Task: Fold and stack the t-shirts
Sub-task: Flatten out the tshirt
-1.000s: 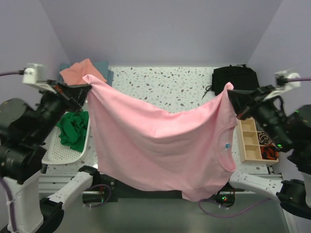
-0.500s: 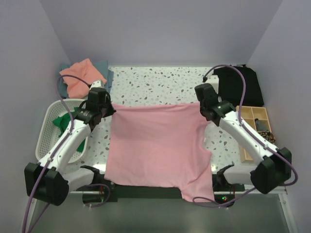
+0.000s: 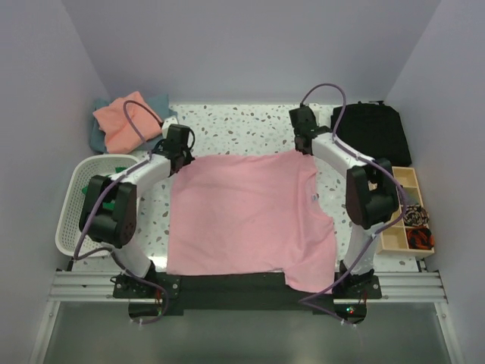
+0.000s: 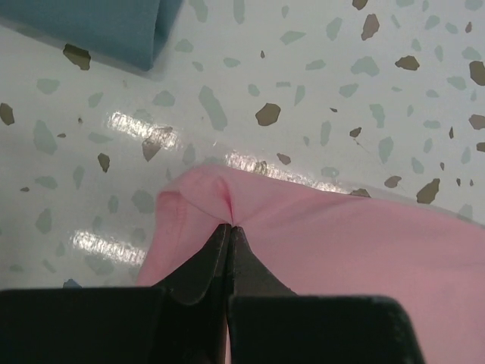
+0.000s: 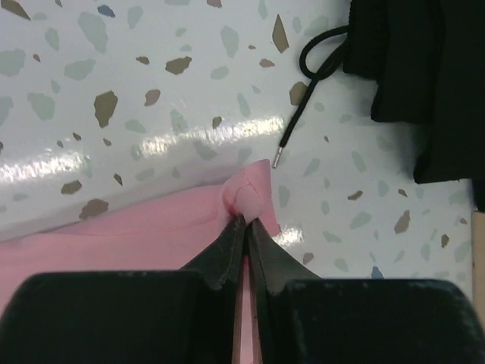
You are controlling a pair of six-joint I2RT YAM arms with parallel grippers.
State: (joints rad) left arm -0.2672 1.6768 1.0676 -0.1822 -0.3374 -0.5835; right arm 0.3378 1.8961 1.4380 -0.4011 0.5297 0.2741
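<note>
The light pink t-shirt (image 3: 246,212) lies spread over the speckled table, its near part hanging over the front edge. My left gripper (image 3: 180,155) is shut on its far left corner, seen as pinched pink cloth (image 4: 220,199) at the fingertips. My right gripper (image 3: 305,148) is shut on the far right corner (image 5: 246,196). Both grippers are low at the table. The salmon-orange t-shirt (image 3: 121,120) lies on the grey-blue t-shirt (image 3: 163,106) at the back left. The bright green t-shirt (image 3: 114,199) sits in the white basket (image 3: 72,208), partly hidden by the left arm.
A black bag (image 3: 375,133) with a loose cord (image 5: 303,106) lies at the back right, near the right gripper. A wooden compartment box (image 3: 405,216) stands at the right edge. The grey-blue cloth (image 4: 106,26) lies just beyond the left gripper.
Both arms swung the pink shirt from hanging in the air down and away, laying it flat on the table. The grippers moved to the far side and kept hold of the corners.
</note>
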